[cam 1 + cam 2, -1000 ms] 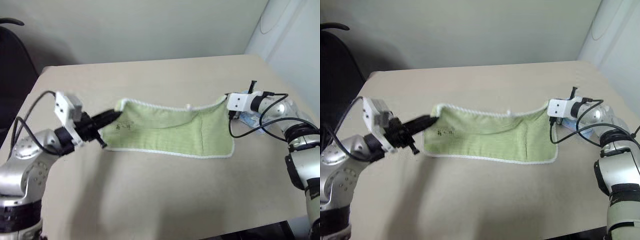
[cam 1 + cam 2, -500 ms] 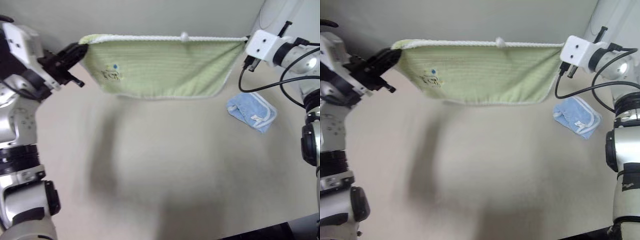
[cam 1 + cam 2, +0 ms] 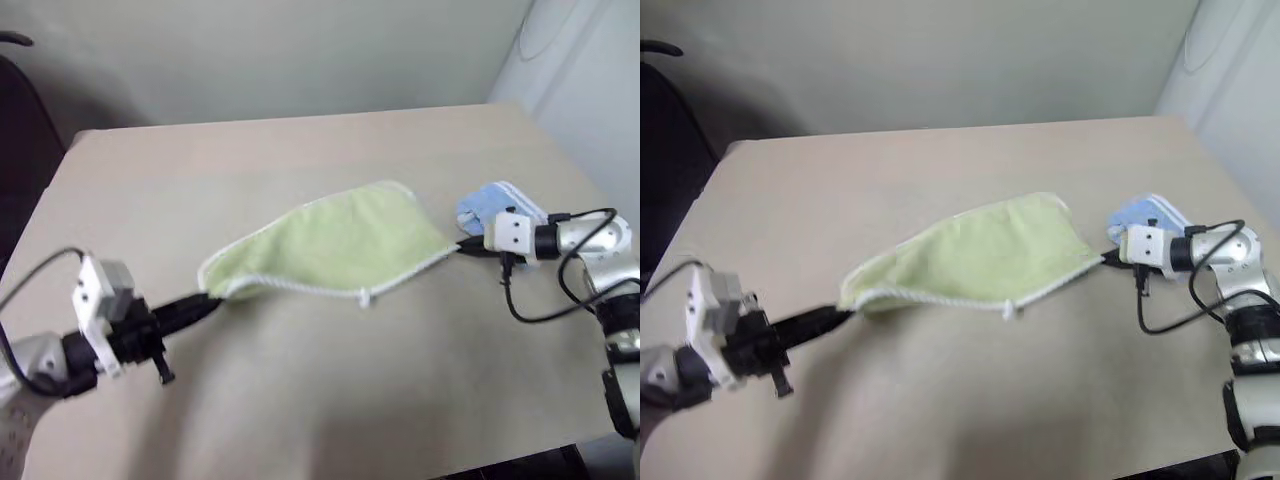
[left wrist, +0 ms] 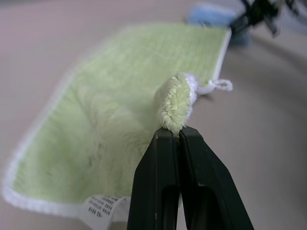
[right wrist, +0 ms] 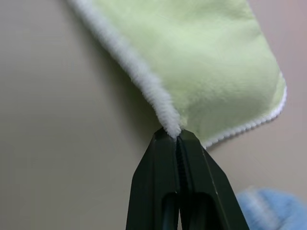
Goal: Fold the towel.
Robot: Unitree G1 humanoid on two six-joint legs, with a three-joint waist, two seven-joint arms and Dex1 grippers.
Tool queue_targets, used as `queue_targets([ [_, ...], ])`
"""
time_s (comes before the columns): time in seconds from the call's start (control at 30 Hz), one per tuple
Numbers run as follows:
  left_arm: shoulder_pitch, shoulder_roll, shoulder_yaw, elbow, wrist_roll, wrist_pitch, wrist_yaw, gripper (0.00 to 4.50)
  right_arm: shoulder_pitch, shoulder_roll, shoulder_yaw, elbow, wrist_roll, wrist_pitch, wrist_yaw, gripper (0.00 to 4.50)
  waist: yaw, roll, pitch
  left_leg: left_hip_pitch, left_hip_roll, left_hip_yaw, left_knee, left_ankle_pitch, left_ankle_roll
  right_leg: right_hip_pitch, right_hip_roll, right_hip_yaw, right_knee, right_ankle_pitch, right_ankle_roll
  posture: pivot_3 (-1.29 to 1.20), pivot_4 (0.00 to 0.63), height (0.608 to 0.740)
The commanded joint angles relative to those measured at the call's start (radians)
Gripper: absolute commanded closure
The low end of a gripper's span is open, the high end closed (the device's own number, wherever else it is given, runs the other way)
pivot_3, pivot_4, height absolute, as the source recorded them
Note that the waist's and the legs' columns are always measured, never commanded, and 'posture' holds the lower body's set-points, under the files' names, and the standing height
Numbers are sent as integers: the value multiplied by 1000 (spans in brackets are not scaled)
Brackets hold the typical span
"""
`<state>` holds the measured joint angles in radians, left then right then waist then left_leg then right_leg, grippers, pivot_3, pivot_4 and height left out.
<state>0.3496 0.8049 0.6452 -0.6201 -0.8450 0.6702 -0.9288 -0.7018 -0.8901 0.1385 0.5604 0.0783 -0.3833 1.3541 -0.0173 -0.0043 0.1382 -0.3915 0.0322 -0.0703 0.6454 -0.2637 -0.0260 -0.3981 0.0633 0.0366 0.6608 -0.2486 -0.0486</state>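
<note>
A moment ago the towel (image 3: 335, 245) hung stretched in the air; now it is swung out over the table (image 3: 300, 400), in a single layer — no fold is made yet. The left gripper (image 4: 178, 135) and the right gripper (image 5: 175, 136) are both closed tight, each pinching one corner.

The towel (image 3: 335, 245) is showing as soft lime-green terry cloth, fuzzy and matt, with rough white stitched edging and a paper-like printed label (image 4: 99, 209). The fingers (image 5: 192, 191) are looking like smooth black plastic, faintly glossy. The table (image 3: 300, 400) is appearing smooth, matt and beige. The blue cloth (image 3: 497, 203) is looking soft and fluffy.
</note>
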Motion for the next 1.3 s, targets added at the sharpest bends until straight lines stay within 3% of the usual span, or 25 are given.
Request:
queue_targets([
  [0.03, 89, -17, 41, -63, 26, -24, -3, 4455, 35, -56, -43, -132, 71, 98, 69, 4500, -2, 0, 0, 6, 0, 0, 0, -1, 1, 5, 0, 0, 2, 0, -1, 0, 150, 740],
  [0.13, 138, -31, 45, -42, 45, -44, -11, 4455, 36, -74, -38, -133, 62, 116, 93, 4500, -4, 0, 1, 29, 0, 0, -1, -1, 5, 27, 1, 0, 1, -3, -3, 0, 150, 740],
  [0.23, 132, -41, 39, 6, 54, -49, 4, 4455, -19, -54, -29, -54, 31, 93, 83, 4500, -3, 0, 0, 37, 0, -1, -1, -2, 6, 36, 1, 2, 1, -6, 0, 0, 150, 740],
  [0.47, -29, -39, -9, 105, -15, -11, 53, 4455, -261, 93, 53, 258, -115, -56, 10, 4500, -3, 1, 0, 31, -1, 0, 0, -5, 10, 29, 1, 5, 1, -5, 2, 0, 150, 740],
  [0.73, -213, -27, -71, 303, 62, -19, 123, 4455, -559, 275, 196, 650, -408, -145, -394, 4500, -4, 3, 0, 22, -1, -1, -3, -4, 8, 16, 1, 5, 4, -3, -1, 0, 150, 740],
  [0.97, -243, -38, -95, 401, 142, -66, 133, 4455, -653, 379, 245, 763, -531, -73, -604, 4500, -4, 3, 0, 13, -1, -1, -4, -3, 5, 7, 1, 5, 4, -2, -3, 0, 150, 740],
  [1.3, -209, -57, -101, 436, 182, -81, 132, 4455, -669, 462, 262, 791, -607, -36, -733, 4500, -5, 3, 0, 8, -1, -2, -5, 0, 0, 0, 1, 4, 5, -1, -4, 0, 150, 740],
])
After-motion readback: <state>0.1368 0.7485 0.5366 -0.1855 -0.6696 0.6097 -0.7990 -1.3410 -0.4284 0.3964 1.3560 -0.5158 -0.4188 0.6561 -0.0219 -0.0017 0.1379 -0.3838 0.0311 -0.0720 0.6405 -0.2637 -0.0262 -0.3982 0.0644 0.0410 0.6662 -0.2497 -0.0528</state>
